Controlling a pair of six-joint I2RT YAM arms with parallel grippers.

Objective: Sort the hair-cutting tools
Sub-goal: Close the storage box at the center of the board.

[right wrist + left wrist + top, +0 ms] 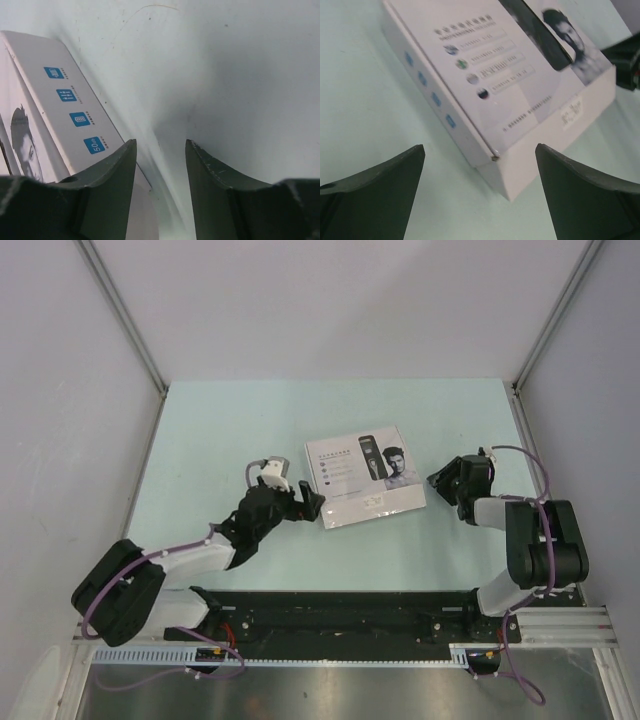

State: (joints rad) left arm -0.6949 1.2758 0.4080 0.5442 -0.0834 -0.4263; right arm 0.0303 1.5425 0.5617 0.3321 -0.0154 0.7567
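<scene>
Table (pixel 220 440): pale green surface between grey walls.

Left arm (pixel 190 560): reaches from its base towards the middle of the table and ends beside the left side of the box.

Right arm (pixel 535 540): folded back on itself, with its wrist turned towards the right side of the box.

White box (pixel 365 475): lies flat near the table's centre with its printed lid shut. The lid bears a man's portrait (pixel 570 37), and a row of small blue icons (pixel 75 107) runs along a side wall.

Left gripper (pixel 480 150): jaws spread wide and holding nothing. The box's near corner points into the gap between the two dark fingers (pixel 380 190) and meets neither one.

Right gripper (pixel 160 145): jaws partly apart, noticeably narrower than the left pair, and holding nothing. Bare table and a corner of the box show in the gap. One finger stands just beside the icon-marked side wall of the box. Whether it touches that wall cannot be told from the wrist view or from above.

Hair-cutting tools: none can be seen in any view, neither on the open table nor in either gripper. Whether they lie inside the closed box cannot be told.
</scene>
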